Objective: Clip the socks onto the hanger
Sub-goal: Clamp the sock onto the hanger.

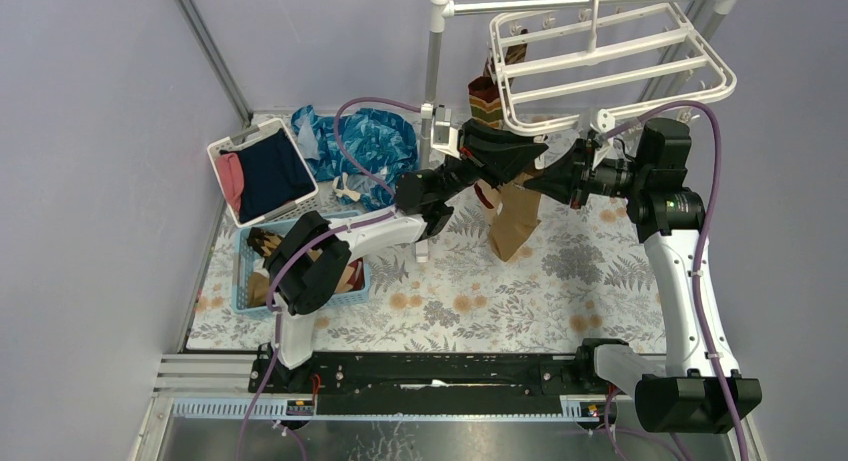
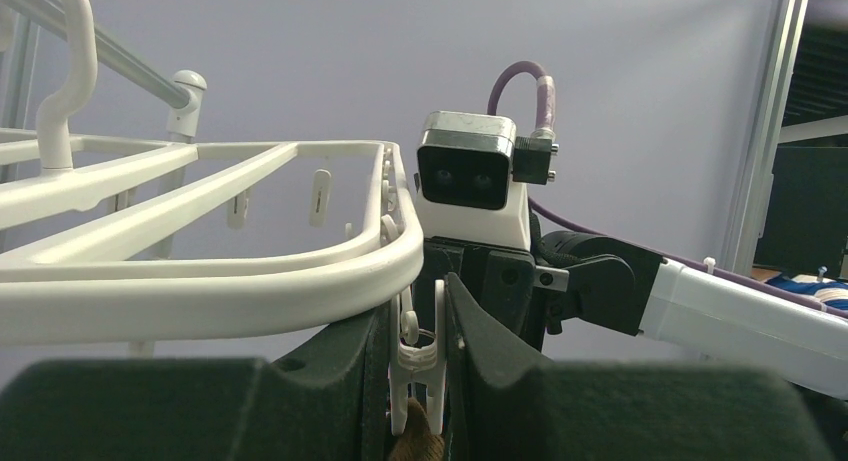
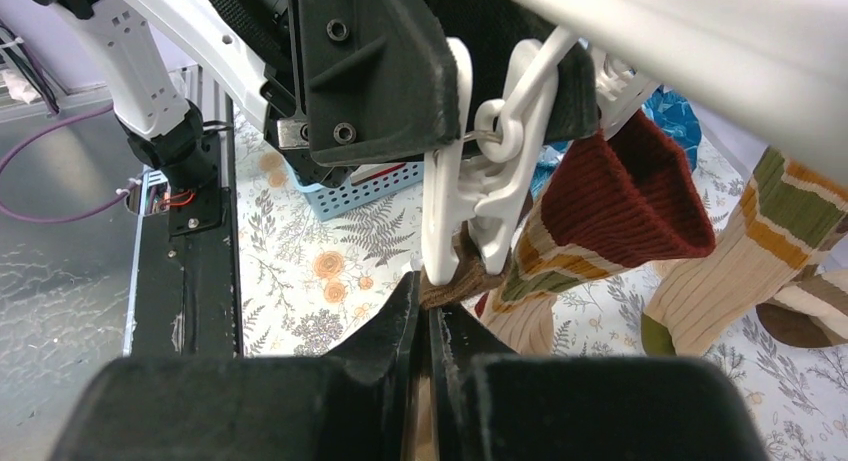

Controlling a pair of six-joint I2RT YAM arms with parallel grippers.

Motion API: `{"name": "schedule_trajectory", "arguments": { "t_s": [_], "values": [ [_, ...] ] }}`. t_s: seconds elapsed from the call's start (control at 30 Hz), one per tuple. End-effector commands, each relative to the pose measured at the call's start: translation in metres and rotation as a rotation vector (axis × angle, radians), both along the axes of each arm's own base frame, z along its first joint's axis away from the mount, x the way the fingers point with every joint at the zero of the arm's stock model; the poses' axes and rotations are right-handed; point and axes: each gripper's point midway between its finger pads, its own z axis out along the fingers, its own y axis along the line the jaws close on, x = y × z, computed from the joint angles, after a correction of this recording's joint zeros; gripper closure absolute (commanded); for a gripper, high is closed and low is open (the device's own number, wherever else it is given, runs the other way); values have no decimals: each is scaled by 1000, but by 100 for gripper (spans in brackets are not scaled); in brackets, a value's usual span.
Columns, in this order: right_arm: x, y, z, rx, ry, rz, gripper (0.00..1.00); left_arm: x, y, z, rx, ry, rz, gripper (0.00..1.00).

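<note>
A sock [image 1: 515, 229], gripped at the cuff by the closed right claw [image 3: 422, 311], is offered up to a clip [image 3: 470, 181] on the hanger [image 2: 200, 281], pinched in the left claw [image 2: 420, 326] (clipping apparently under way); release of the clip onto the cuff is judged next.

The left arm [image 1: 385, 229] and right arm [image 1: 672, 281] are white links with black joints, a purple cable [image 2: 520, 68] looping along each. The left gripper [image 2: 418, 316] has broad matte-black wedge fingers [image 2: 330, 381]; two black screws [image 3: 338, 28] sit in the plate [image 3: 385, 76] behind them. Behind the right gripper [image 3: 422, 301] and its black fingers [image 3: 370, 366] rides a white block [image 2: 480, 221] with a silver-topped, dark-faced camera [image 2: 470, 171].
</note>
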Motion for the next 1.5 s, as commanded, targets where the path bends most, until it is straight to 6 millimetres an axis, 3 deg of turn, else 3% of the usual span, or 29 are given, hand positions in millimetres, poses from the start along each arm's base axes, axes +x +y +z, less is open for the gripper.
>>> {"name": "schedule_trajectory", "arguments": {
  "t_s": [0.0,0.43,0.87,1.17,1.47],
  "values": [
    [-1,3,14,7,-49,22,92,-13,16,20,-74,-65,-15,76],
    [-14,-3,10,-116,-240,53,89,-13,17,19,-72,-48,-29,76],
    [-8,-2,26,-93,-235,34,89,-19,20,18,-57,-57,-43,76],
    [-5,-9,18,-142,-233,-14,89,-24,24,21,-52,-72,-52,76],
    [-6,-9,24,-115,-222,-7,89,-26,23,20,-44,-78,-64,73]
  ]
}}
